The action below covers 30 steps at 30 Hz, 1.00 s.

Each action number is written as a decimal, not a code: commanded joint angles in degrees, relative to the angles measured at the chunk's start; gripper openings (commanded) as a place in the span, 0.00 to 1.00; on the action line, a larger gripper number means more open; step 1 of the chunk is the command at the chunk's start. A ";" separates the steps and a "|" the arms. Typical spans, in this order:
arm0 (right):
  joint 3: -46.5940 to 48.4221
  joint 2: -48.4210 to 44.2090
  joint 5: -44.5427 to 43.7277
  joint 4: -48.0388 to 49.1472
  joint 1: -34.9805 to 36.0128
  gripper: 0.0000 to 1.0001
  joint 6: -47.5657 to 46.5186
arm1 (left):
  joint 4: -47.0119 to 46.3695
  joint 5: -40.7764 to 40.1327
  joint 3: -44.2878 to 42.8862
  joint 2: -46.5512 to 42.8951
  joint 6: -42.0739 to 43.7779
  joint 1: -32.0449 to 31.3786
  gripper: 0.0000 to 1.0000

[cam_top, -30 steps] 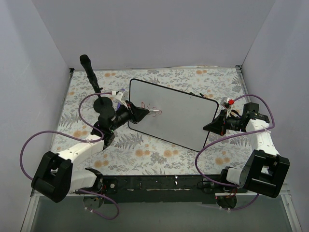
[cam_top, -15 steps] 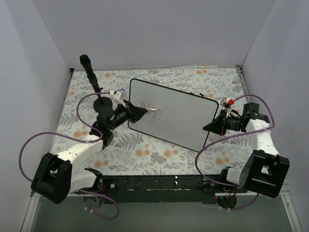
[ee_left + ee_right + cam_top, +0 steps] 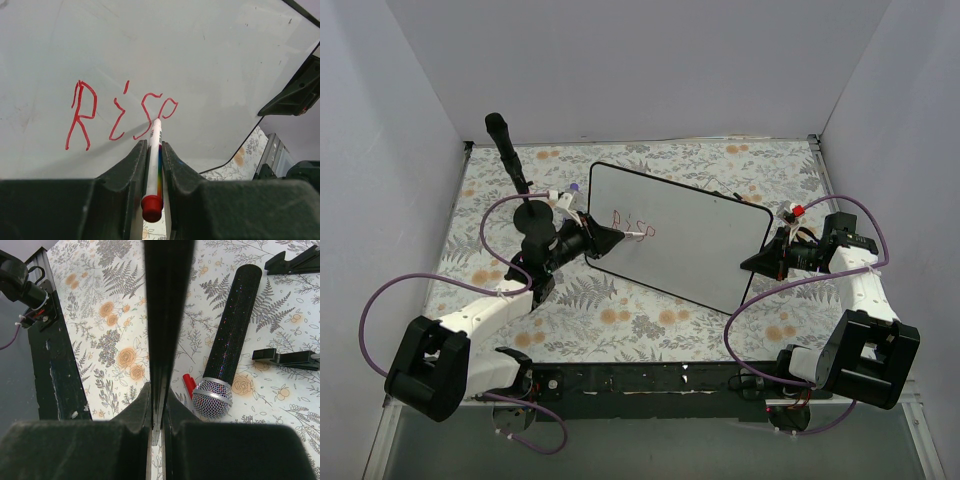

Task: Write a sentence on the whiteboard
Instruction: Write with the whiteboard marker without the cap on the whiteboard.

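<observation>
1. The left end effector is clamped on a marker. The marker's red end faces back toward the wrist.
2. The marker's tip reaches just past the fingertips and touches the last red letter.
3. The sentence lies directly ahead of the left end effector, just past its fingertips. It reads about "Rise" in thin red strokes.
4. The whiteboard stretches between the two end effectors over the floral counter. The writing sits near the end by the left end effector.
5. The right end effector is closed on the whiteboard's dark rim at the opposite end, and the rim runs straight out between its fingers.
6. A black microphone lies on the counter ahead of the right end effector, beside the clamped rim.
</observation>
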<state>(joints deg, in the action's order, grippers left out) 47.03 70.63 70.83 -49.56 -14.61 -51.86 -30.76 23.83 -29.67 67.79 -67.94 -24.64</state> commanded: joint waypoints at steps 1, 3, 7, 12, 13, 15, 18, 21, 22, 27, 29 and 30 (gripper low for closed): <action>1.23 -0.58 -1.31 0.61 0.55 0.01 -3.34 | 2.46 -0.72 0.93 0.15 1.67 0.56 0.00; 1.14 -0.49 -1.39 0.61 0.55 0.01 -3.34 | 2.72 -0.46 1.11 0.24 1.67 0.56 0.00; 1.23 -0.58 -1.39 0.61 0.55 0.01 -3.34 | 2.11 0.86 1.28 0.94 1.32 0.56 0.00; 1.23 -0.49 -1.48 0.61 0.64 0.01 -3.25 | 1.06 3.14 0.76 2.26 0.62 0.47 0.00; 1.14 -0.58 -1.39 0.61 0.64 0.01 -3.34 | 0.88 3.41 0.67 2.69 0.44 0.56 0.00; 1.14 -0.49 -1.39 0.61 0.64 0.01 -3.34 | 0.79 4.02 0.32 2.96 0.36 0.56 0.00; 1.23 -0.58 -1.39 0.61 0.64 0.01 -3.34 | -0.08 4.64 0.05 3.75 -0.26 0.47 0.00; 1.14 -0.58 -1.39 0.61 0.55 0.01 -3.34 | -1.23 5.08 -0.39 4.45 -0.79 0.47 0.00; 1.23 -0.58 -1.48 0.61 0.55 0.01 -3.34 | -1.49 5.34 -0.56 4.54 -1.05 0.47 0.00; 1.23 -0.49 -1.48 0.61 0.64 0.01 -3.34 | -2.46 6.49 -2.14 5.34 -1.84 0.47 0.00; 1.23 -0.49 -1.48 0.61 0.64 0.01 -3.34 | -2.98 7.36 -2.23 4.64 -2.37 0.47 0.00; 1.23 -0.32 -1.57 0.69 0.64 0.01 -3.34 | -2.90 7.63 -1.97 3.50 -2.63 0.56 0.00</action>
<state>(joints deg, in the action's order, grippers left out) 47.03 70.63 70.83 -49.52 -14.61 -52.49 -31.79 31.11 -29.67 73.30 -70.30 -24.53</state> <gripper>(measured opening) 0.091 0.141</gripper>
